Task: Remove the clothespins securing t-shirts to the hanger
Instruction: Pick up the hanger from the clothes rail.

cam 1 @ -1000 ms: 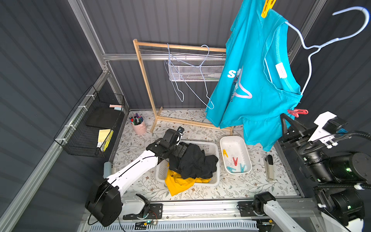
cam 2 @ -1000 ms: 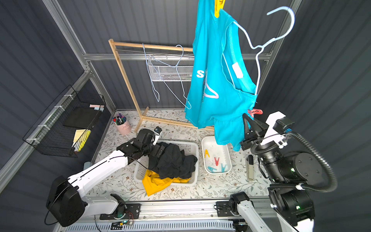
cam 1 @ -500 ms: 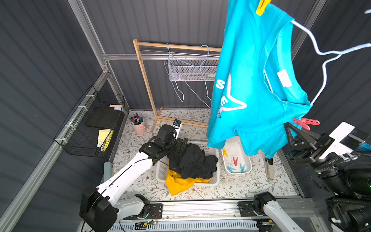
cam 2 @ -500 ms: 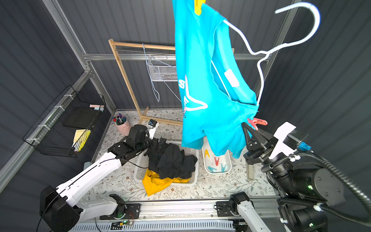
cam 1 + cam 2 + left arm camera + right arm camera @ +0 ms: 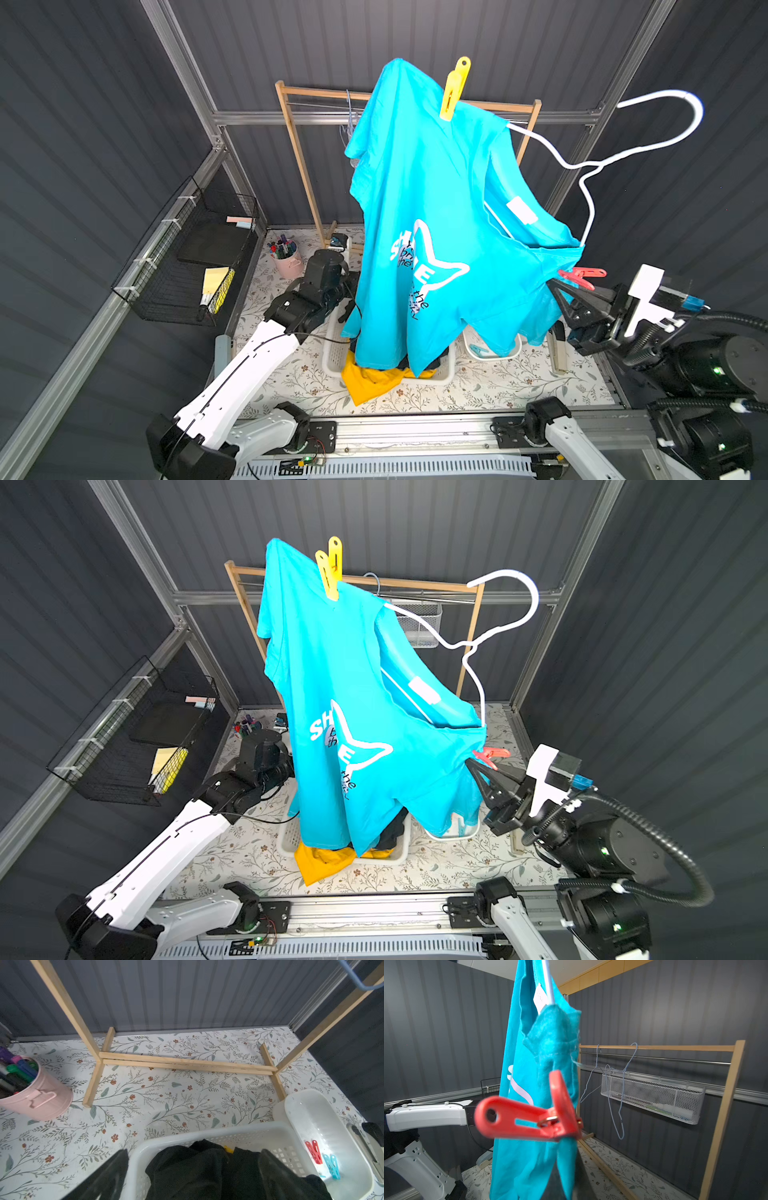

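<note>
One teal t-shirt (image 5: 415,187) on white hanger (image 5: 665,137), aloft, lower shoulder pinched in the closed jaws of the right gripper (image 5: 555,286); red clothespin (image 5: 582,276) just above those jaws, long axis near level, handles pointing right; left gripper (image 5: 193,1169), jaws wide, low over basket (image 5: 187,1134), well apart leftward.

In both top views the teal t-shirt (image 5: 436,199) hides most of the white basket (image 5: 332,361) and tray (image 5: 505,355). In the right wrist view the red clothespin (image 5: 529,1118) is blurred. The left wrist view's edge cuts off the black t-shirt (image 5: 197,1167).
</note>
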